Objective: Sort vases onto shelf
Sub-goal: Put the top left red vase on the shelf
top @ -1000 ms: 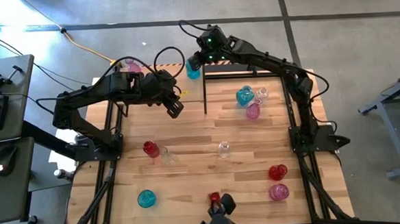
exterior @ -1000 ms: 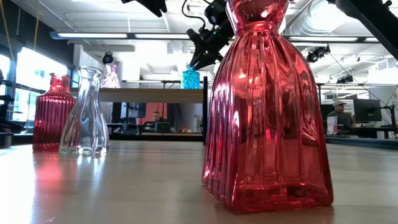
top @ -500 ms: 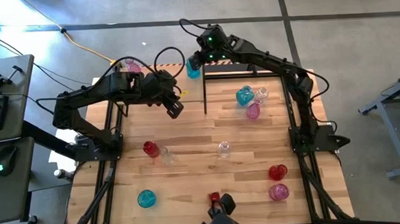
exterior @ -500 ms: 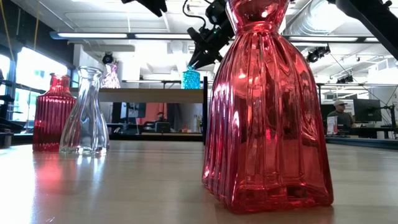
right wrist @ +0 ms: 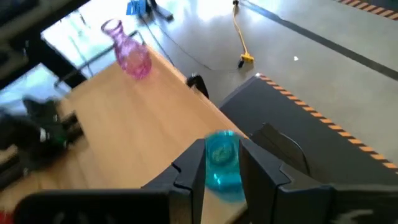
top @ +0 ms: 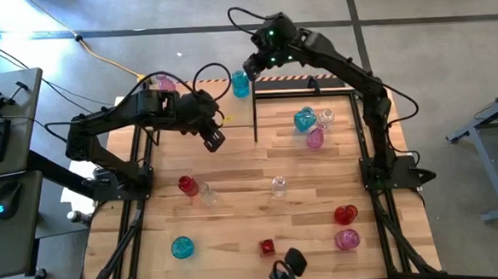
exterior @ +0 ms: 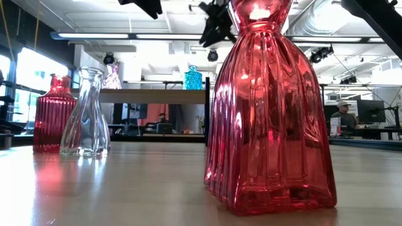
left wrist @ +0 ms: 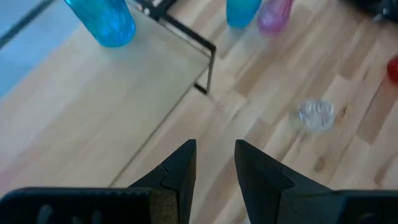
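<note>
The shelf (top: 179, 117) is a light wood panel over the table's far left part. A teal vase (top: 240, 84) stands upright on its far right corner and a pink vase (top: 162, 82) on its far left. My right gripper (top: 254, 65) hangs open above the teal vase (right wrist: 222, 163), clear of its neck, as the low view shows (exterior: 217, 25). My left gripper (top: 213, 140) hovers open over the shelf's near edge (left wrist: 93, 112), holding nothing. Several more vases stand on the plank tabletop.
On the tabletop stand a teal (top: 305, 119), a clear (top: 325, 116) and a pink vase (top: 315, 138) right of the shelf, a red (top: 186, 185) and a clear one (top: 207, 193) at left, a clear one (top: 279, 186) mid-table, and several near the front edge, one red (exterior: 270, 107).
My right gripper has risen straight off the teal vase and drawn a little toward the table's far right. The teal vase stays upright on the shelf's corner.
</note>
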Motion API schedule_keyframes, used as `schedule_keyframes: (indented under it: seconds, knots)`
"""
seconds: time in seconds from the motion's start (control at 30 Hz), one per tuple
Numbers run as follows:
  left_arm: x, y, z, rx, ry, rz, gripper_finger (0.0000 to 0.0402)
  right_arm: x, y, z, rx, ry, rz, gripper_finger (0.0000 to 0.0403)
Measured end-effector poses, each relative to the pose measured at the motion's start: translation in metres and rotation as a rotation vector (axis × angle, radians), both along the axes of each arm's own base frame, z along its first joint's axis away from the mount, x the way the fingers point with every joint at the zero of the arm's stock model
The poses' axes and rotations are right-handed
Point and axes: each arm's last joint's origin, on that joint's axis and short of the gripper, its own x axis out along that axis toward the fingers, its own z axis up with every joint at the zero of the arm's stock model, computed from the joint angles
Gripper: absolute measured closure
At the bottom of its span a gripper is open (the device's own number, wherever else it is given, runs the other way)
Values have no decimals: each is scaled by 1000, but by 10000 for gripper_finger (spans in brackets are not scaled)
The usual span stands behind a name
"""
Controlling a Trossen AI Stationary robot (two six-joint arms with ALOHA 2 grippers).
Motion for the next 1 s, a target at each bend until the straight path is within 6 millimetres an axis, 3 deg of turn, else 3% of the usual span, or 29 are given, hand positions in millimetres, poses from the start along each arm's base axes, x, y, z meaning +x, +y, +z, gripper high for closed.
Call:
schedule_keyframes:
  seconds: [0.2,0.43,0.7,1.0]
  knots:
    - [-3,-1,-2,-8,36,0,301,-19,19,14,38,23,27,327]
    - [-8,-3,-5,-70,96,-53,301,-27,39,12,118,134,53,327]
    - [-19,-16,-12,-161,236,-117,301,-23,72,3,198,261,117,327]
    - [-34,-39,-46,-188,376,-129,301,-12,109,1,244,292,172,327]
